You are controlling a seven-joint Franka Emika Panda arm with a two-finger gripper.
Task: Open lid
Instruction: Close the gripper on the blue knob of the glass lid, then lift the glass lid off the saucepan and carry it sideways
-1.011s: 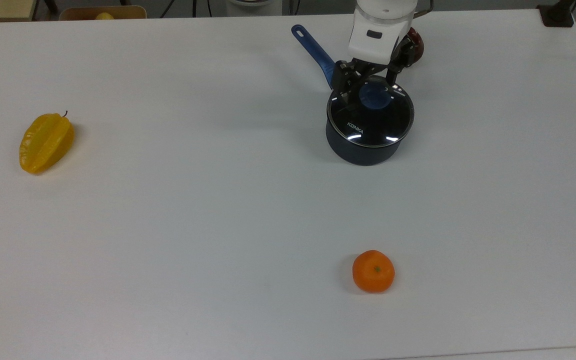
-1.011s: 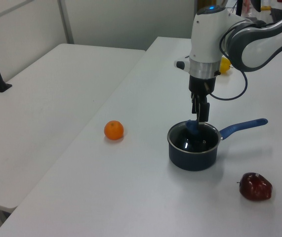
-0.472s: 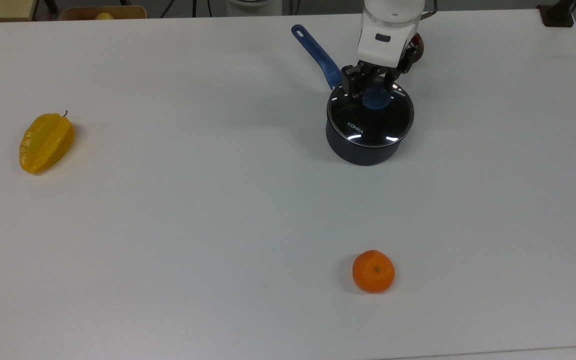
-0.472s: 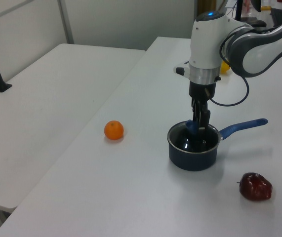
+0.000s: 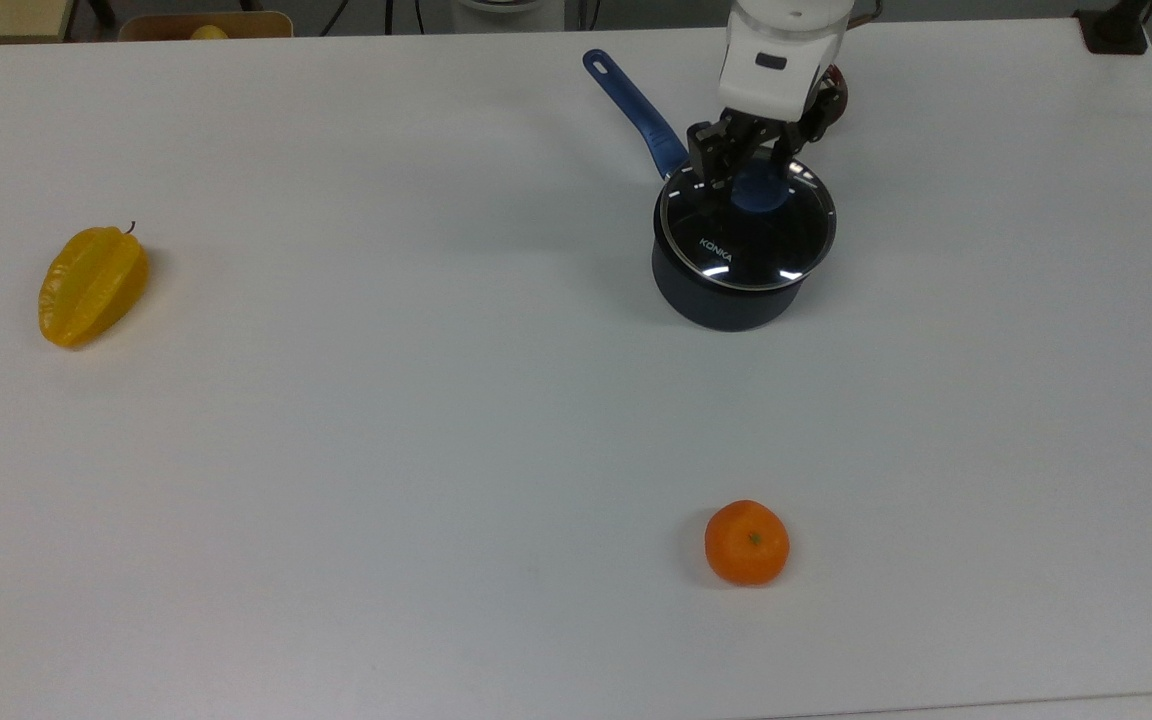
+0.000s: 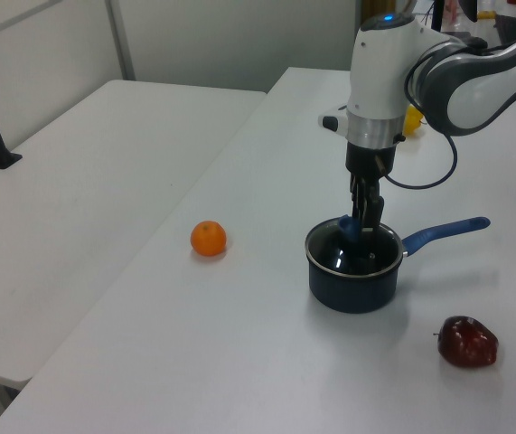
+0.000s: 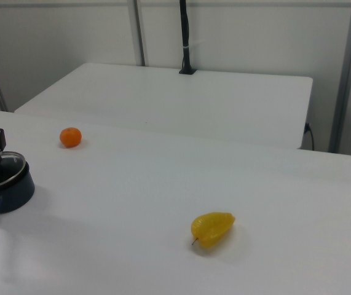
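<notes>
1. White table (image 5: 386, 420) fills the scene; nearest in the top view lies the orange (image 5: 747, 542), well apart from everything else.
2. Off at the top view's left sits the yellow starfruit (image 5: 92, 285), also far from my work.
3. Further back stands the pan (image 5: 721, 292), its handle pointing away toward the top view's upper left.
4. My gripper (image 5: 748, 172) is clamped on the blue knob (image 5: 760, 189) of the lid (image 5: 747, 235).
5. Half a second ago the lid sat flush; now its rim overhangs toward the top view's right and rides higher, so I judge the lift has begun.
6. Behind my wrist, the red apple (image 6: 466, 342) waits near the pan.
</notes>
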